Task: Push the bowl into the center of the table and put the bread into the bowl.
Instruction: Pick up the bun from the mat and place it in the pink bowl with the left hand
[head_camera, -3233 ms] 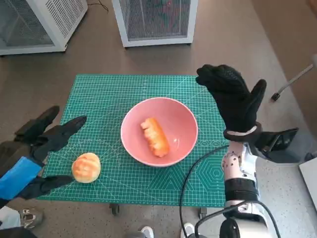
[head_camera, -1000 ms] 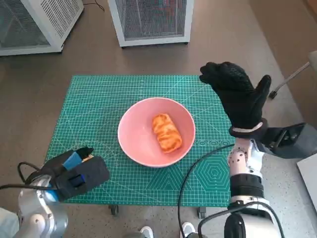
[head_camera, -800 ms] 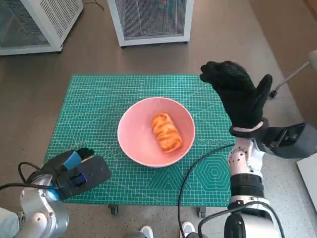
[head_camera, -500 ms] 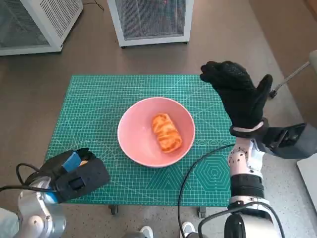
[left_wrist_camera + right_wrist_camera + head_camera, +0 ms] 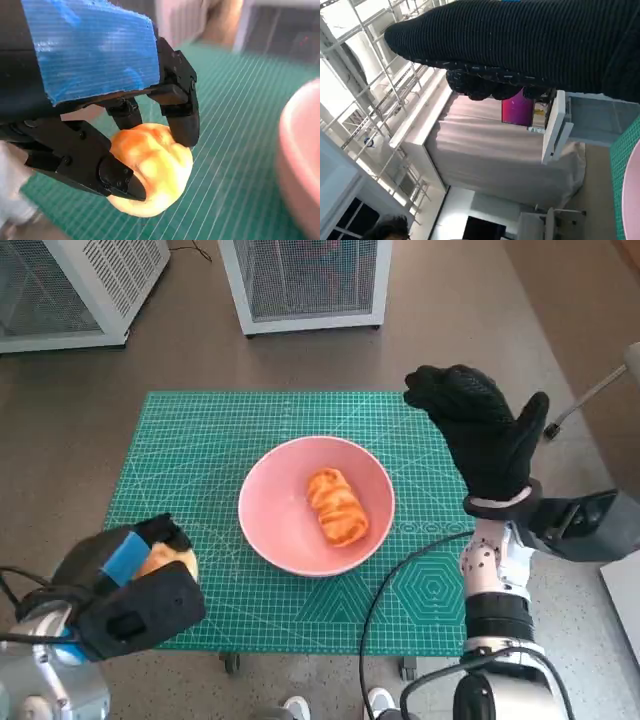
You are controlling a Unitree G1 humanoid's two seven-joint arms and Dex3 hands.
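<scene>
While the pink round bowl (image 5: 316, 505) sits near the centre of the green gridded cutting mat (image 5: 220, 430) with one glazed elongated pastry (image 5: 336, 507) inside, the head view shows the round golden bun (image 5: 170, 560) outside it, under the blue-taped left hand (image 5: 125, 585); at first the bun was in plain view on the mat. Gloved right hand (image 5: 480, 430): raised, spread, empty. Left wrist view: black fingers (image 5: 182, 117) grip the bun (image 5: 150, 170). Right wrist view: glove (image 5: 520, 40), holding nothing

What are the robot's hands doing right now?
Left hand: holding the bun.
Right hand: open, holding nothing, raised beside the bowl.
</scene>
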